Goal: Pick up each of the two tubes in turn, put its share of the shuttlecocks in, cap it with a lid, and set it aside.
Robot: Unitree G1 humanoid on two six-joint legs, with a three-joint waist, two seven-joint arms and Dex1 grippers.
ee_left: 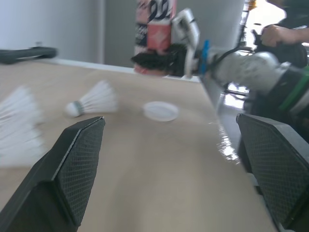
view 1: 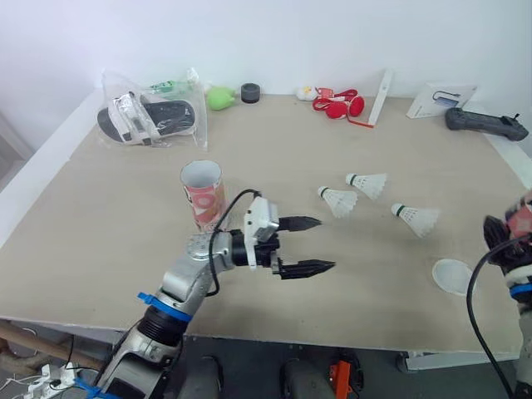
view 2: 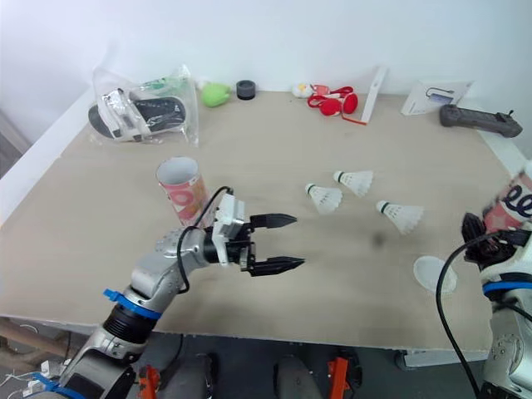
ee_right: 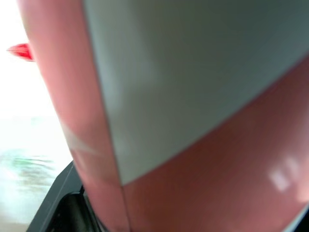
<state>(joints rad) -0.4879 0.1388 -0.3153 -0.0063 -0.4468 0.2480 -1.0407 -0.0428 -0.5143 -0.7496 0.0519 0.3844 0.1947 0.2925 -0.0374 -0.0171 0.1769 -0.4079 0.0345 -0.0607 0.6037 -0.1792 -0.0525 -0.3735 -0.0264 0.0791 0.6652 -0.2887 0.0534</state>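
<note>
Low in the centre of the head view, the left gripper (view 1: 326,243) hangs over the near part of the table (view 1: 108,241), its two black fingers spread wide with nothing between them. At the lower right edge of the frame, the right gripper (view 2: 489,233) is closed around the foot of a red-and-white tube (view 2: 515,204), held upright by the table's right edge. A white lid (view 1: 453,276) lies flat on the table just left of that gripper. Left of centre, above the left gripper, a second tube (view 1: 202,193) stands with its mouth open. Three shuttlecocks (view 1: 368,184) lie on their sides right of centre, near one another but apart. Along the top of the frame sit a bag of sandals (view 1: 150,116), a red item (view 1: 339,104) and a black controller (view 1: 486,125)
</note>
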